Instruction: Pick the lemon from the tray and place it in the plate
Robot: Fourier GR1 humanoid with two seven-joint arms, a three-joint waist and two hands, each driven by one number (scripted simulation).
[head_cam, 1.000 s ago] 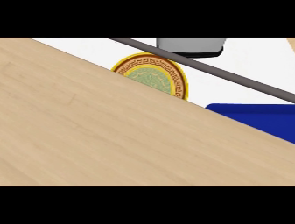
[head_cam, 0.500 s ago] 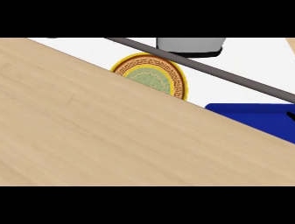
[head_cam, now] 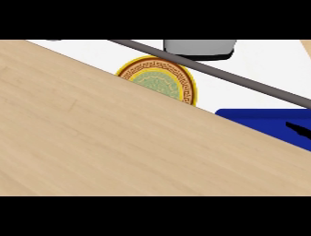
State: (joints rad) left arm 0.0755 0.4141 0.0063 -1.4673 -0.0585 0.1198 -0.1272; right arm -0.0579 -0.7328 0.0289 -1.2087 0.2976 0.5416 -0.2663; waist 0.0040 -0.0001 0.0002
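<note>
The plate, with a yellow patterned rim and a green middle, lies on the white counter at the upper centre. Its lower edge is cut off by a broad wooden surface. The blue tray shows at the right, also partly hidden by the wood. A small black part of my right hand reaches in from the right edge over the tray. No lemon can be seen. My left hand is out of view.
A pale wooden surface fills the left and lower part of the view on a slant. A dark bar runs diagonally across the counter. A grey object sits at the top edge.
One second ago no hand showed. The black part of my right hand has since come in from the right edge over the blue tray and moved a little further left.
</note>
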